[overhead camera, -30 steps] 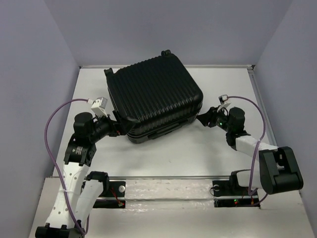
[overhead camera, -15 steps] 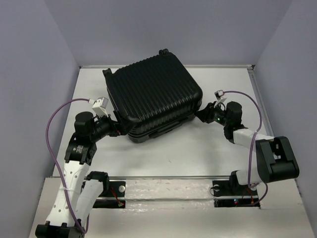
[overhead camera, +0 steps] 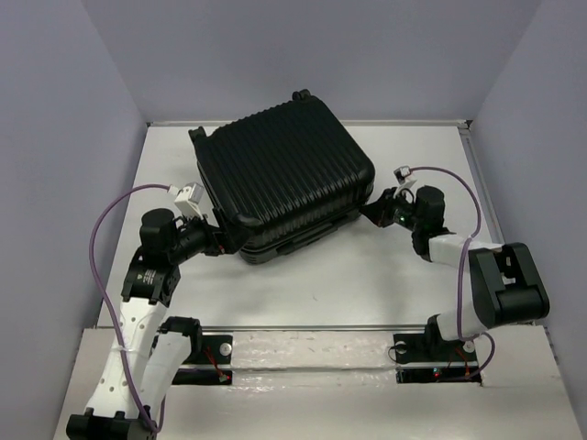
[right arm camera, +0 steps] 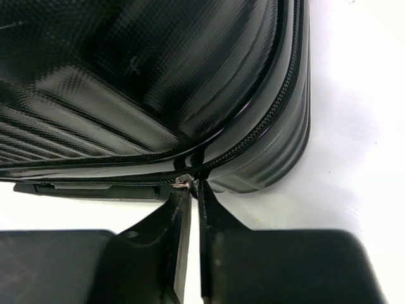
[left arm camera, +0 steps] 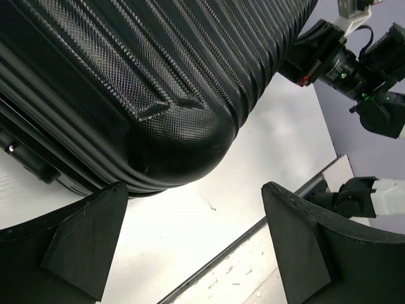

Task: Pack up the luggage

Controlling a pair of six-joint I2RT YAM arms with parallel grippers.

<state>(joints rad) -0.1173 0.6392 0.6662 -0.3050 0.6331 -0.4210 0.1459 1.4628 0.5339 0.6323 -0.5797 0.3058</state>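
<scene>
One white bench (overhead camera: 385, 275), walls on three sides. One luggage (overhead camera: 284, 179), closed, flat mid-bench, skewed; two caster wheels (overhead camera: 301, 95) on far edge. Two arms flank it. Left end effector (left arm camera: 190, 253) spread wide around near-left corner. Right end effector (right arm camera: 190, 193) pressed nearly together, pinching one zipper pull (right arm camera: 185, 182) at right-corner seam.

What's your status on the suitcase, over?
Left gripper open, at suitcase near corner. Right gripper pinched on zipper pull. Suitcase closed, lying flat. Nothing in the way.

On table (overhead camera: 367, 275): luggage (overhead camera: 284, 188) between left gripper (overhead camera: 229, 240) and right gripper (overhead camera: 371, 213).
</scene>
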